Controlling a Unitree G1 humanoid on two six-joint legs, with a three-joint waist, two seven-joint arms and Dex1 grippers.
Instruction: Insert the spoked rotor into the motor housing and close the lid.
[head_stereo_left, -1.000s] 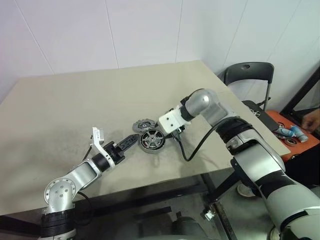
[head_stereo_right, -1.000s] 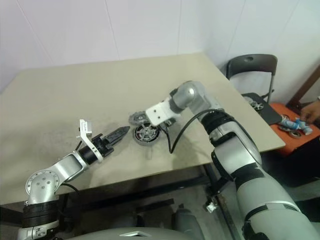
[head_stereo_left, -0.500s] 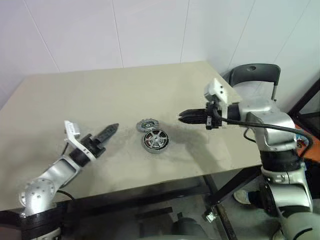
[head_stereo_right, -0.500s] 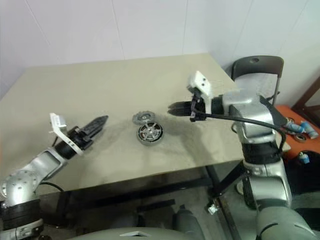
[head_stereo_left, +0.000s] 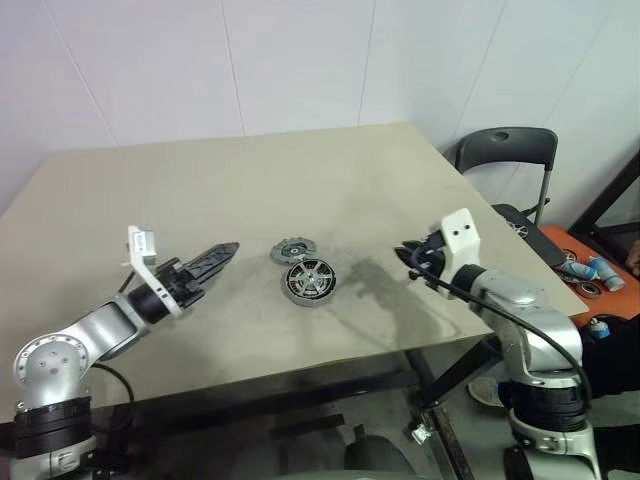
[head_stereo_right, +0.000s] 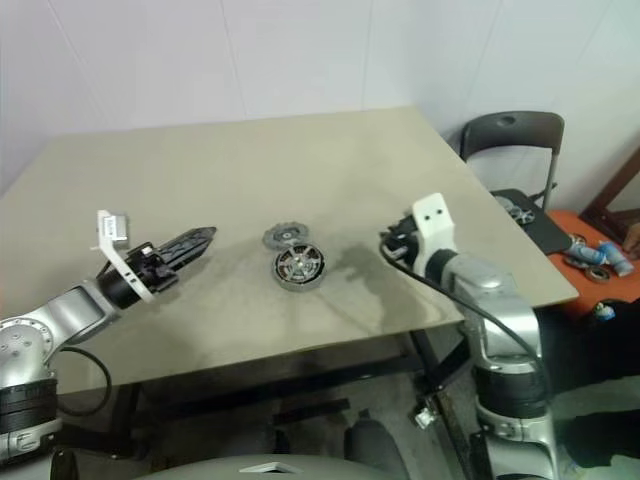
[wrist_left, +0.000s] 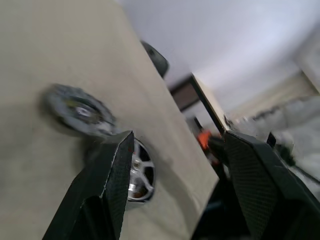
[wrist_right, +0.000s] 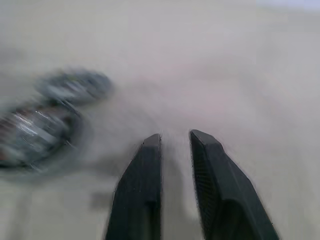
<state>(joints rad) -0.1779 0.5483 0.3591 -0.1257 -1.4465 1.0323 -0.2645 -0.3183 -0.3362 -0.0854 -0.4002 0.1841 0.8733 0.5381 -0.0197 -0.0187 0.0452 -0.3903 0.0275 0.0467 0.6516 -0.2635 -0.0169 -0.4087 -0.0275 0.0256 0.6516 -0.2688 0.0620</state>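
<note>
1. The spoked rotor (head_stereo_left: 306, 281) is seen seated in the motor housing (head_stereo_left: 290, 290) at mid-table, with the lid (head_stereo_left: 292, 249) lying just beside it (closing is judged still to be done).
2. The left gripper (head_stereo_left: 222, 252) is held with jaws apart; the right gripper (head_stereo_left: 404, 251) shows a narrow gap, nothing held.
3. A beige table (head_stereo_left: 200, 180) is flanked by white walls and a dark chair (head_stereo_left: 502, 150).
</note>
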